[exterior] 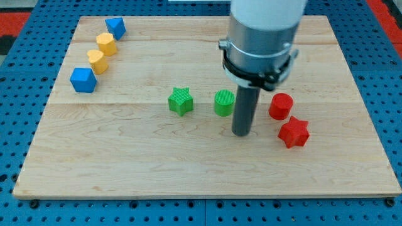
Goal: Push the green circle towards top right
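Surface: we see a pale wooden board (pixel 188 163) on a blue pegboard (pixel 19 125); the board carries all the blocks.
Our tip: we call the rod's lower end my tip (pixel 241 134), as the rig line asks; it rests on the board just at 4 o'clock of the green circle, and we cannot tell whether the rod's side touches that block.
Hand: we have no hand on this arm; only a straight dark rod under a grey cylinder (pixel 260 37), so nothing is open, closed or gripped.
Green circle: we find the green circle (pixel 223 103) a little to the view's right of the board's middle; its right edge is hidden by the rod.
Green star: the green star (pixel 181 101) sits at 9 o'clock of the green circle, near but apart.
Red pair: the red circle (pixel 281 106) lies at 3 o'clock of the rod; the red star (pixel 294 132) sits just at 5 o'clock of the red circle, close beside it.
Upper-left group: at 10 o'clock of the board we see a slanted row; a blue block (pixel 115 27) at its top, a yellow block (pixel 106 44), a second yellow block (pixel 97 61), and a larger blue block (pixel 83 80) at its bottom.
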`<act>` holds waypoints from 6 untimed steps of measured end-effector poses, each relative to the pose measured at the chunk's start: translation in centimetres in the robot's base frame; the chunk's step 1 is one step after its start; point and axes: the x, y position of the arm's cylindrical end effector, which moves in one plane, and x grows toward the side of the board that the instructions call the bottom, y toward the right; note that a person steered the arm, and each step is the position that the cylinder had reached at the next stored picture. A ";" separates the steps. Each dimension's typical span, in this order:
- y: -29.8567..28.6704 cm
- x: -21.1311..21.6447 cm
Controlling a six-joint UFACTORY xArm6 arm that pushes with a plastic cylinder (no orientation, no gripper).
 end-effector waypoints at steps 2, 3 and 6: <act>-5.3 -1.3; -2.1 -4.4; -0.2 -7.0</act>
